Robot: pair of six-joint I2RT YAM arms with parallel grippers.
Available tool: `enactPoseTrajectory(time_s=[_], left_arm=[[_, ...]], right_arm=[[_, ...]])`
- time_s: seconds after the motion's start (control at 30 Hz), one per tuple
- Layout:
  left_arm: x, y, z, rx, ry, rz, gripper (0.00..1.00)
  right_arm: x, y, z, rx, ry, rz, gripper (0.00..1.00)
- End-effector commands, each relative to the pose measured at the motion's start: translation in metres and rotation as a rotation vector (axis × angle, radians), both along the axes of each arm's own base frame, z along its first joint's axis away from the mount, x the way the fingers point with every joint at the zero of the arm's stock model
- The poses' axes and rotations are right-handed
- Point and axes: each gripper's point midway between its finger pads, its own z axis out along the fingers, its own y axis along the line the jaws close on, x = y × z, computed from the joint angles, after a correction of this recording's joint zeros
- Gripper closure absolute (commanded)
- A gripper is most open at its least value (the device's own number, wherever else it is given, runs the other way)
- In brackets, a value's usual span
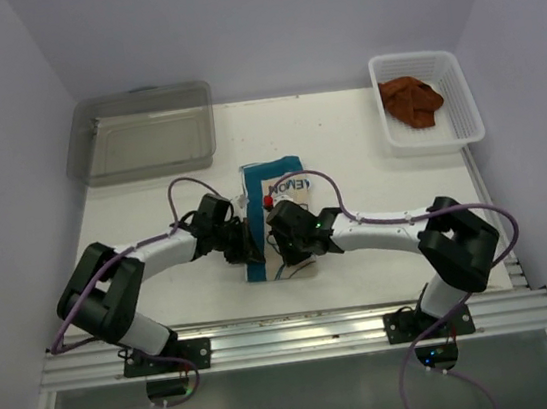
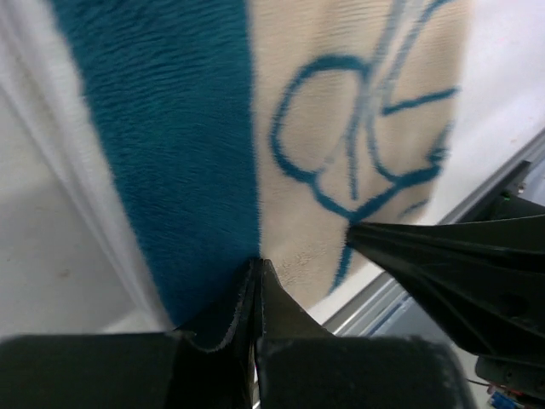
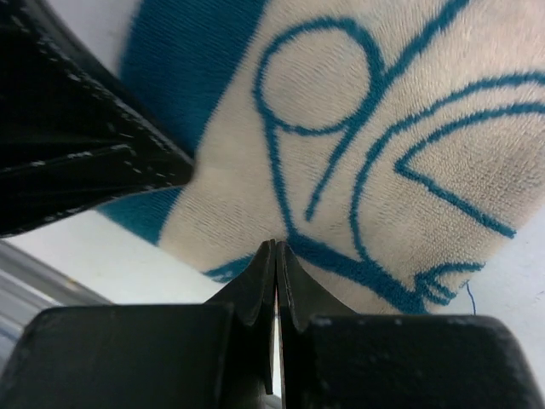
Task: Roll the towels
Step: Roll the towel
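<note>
The cream towel point(image 1: 260, 191) with the blue edges is lying flat in the middle of the desk point(image 1: 381, 175), its long side running away from the arms. Both arms are working over its near half. The left arm point(image 1: 149, 253) is reaching in from the towel's left and the right arm point(image 1: 397, 220) from its right. Each is bending at a raised elbow out to the side and running its forearm level toward the towel, so the two wrists are almost meeting above the cloth.

The left jaws are pressed shut, tips pointing down at the line where the blue band meets the cream. The right jaws are shut too, tips over the blue drawing close to the towel's near edge. No cloth is showing between either pair (a thin fold could be hiding there; I cannot tell). The closed tips, side by side, seem to be serving as two pushers placed to turn the near edge over evenly and start the roll. No rolled part is showing, though the wrists are hiding that end from above.

The brown towel point(image 1: 411, 101) is lying crumpled in the white basket point(image 1: 470, 113), well beyond and to the right of the cream towel, apparently waiting its turn. A clear bin point(image 1: 143, 131) is sitting beyond the cream towel to the left.
</note>
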Motion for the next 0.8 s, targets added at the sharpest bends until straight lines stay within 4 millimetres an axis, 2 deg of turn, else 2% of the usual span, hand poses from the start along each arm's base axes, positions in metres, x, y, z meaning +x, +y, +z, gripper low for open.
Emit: enactPoseTrajectory(time_s=[0.0,0.13,0.2,0.33,0.43,0.6,0.7,0.77], left_arm=[[-0.007,0.008,-0.032,0.069,0.068,0.024,1.0],[-0.01,0.014,-0.043,0.11,0.085,0.028,1.0],[-0.007,0.018,-0.043,0.131,0.075,0.035,1.0],[-0.007,0.021,-0.045,0.151,0.074,0.036,1.0],[-0.008,0.022,-0.047,0.155,0.08,0.036,1.0],[-0.007,0.021,-0.047,0.15,0.078,0.031,1.0],[-0.005,0.018,-0.042,0.136,0.07,0.027,1.0],[0.0,0.015,-0.035,0.13,0.057,0.024,1.0]], right_arm=[[0.001,-0.002,-0.02,-0.006,0.027,-0.071,1.0],[0.004,-0.023,-0.029,-0.077,0.011,-0.094,1.0],[0.007,-0.031,-0.023,-0.079,-0.009,-0.105,1.0],[0.011,-0.066,-0.029,-0.135,-0.007,-0.147,1.0],[0.009,-0.082,-0.037,-0.163,0.004,-0.16,1.0],[0.005,-0.085,-0.045,-0.177,0.027,-0.145,1.0],[0.01,-0.08,-0.039,-0.169,0.008,-0.138,1.0],[0.014,-0.078,-0.027,-0.159,-0.016,-0.123,1.0]])
